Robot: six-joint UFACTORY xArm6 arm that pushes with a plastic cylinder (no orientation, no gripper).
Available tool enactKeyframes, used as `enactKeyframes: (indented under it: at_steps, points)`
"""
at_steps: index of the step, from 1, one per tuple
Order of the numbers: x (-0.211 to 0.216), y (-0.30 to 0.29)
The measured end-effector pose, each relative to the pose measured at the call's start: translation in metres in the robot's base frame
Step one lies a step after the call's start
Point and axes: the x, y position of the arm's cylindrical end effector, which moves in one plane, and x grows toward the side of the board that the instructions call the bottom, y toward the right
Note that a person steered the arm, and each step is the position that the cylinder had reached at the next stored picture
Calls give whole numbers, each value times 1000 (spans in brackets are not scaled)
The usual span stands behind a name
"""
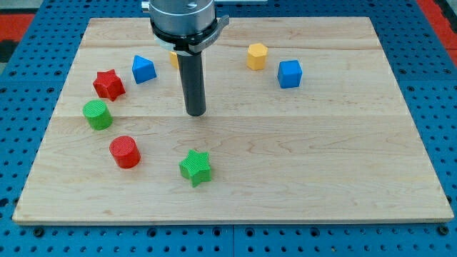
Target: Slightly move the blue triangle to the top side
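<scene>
The blue triangle (143, 69) lies on the wooden board (300, 164) near the view's upper left. My tip (196, 113) rests on the board below and to the right of it, about a block's width and more away, touching no block. A yellow block (174, 59) is mostly hidden behind the rod, just right of the blue triangle.
A red star (108, 84) and a green cylinder (96, 114) lie left of the triangle. A red cylinder (125, 151) and a green star (196, 167) lie lower. A yellow hexagon (257, 56) and a blue cube (289, 73) sit at upper right.
</scene>
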Motion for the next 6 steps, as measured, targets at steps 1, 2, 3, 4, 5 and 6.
enactKeyframes:
  at_steps: [1, 2, 3, 4, 5, 6]
  points:
    - [-17, -72]
    - [-32, -106]
    - [-33, -74]
    - [-70, -74]
    - [-88, -97]
    - [-74, -97]
